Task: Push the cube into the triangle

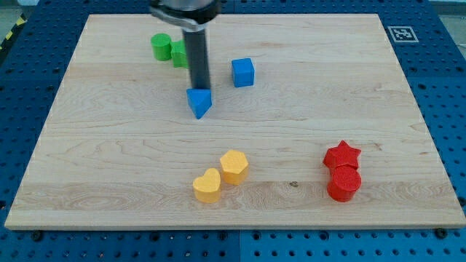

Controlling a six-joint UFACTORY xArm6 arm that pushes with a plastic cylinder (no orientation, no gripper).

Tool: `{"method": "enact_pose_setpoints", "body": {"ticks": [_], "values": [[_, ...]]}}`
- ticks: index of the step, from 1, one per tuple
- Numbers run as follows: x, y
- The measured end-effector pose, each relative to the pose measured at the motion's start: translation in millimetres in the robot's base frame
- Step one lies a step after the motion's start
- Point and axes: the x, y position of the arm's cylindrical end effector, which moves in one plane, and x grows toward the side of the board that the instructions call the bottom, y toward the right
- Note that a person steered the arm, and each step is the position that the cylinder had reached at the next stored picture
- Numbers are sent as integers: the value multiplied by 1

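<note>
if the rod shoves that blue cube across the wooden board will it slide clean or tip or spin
The small blue cube sits flat on the smooth wooden board, so it will probably slide rather than tip. Its squat shape suggests little risk of toppling. An off-centre push would likely spin it. My tip is now at the blue triangular block, left of the cube.

Matt blue cube [243, 73] on smooth wooden board [109, 160].

2 blue [243, 73], 2 green [161, 46], 2 yellow [234, 166], 2 red [342, 155] blks, prob.
</note>
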Motion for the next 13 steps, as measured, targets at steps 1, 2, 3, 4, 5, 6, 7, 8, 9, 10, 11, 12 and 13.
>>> {"method": "enact_pose_setpoints", "body": {"ticks": [1,2,3,4,5,6,7,8,9,10,11,12,13], "values": [[-1,48],[-4,105],[-35,143],[-59,148],[-58,129],[-53,88],[-41,67],[-35,67],[-25,87],[-24,75],[-33,28],[-33,-11],[-34,-16]]}}
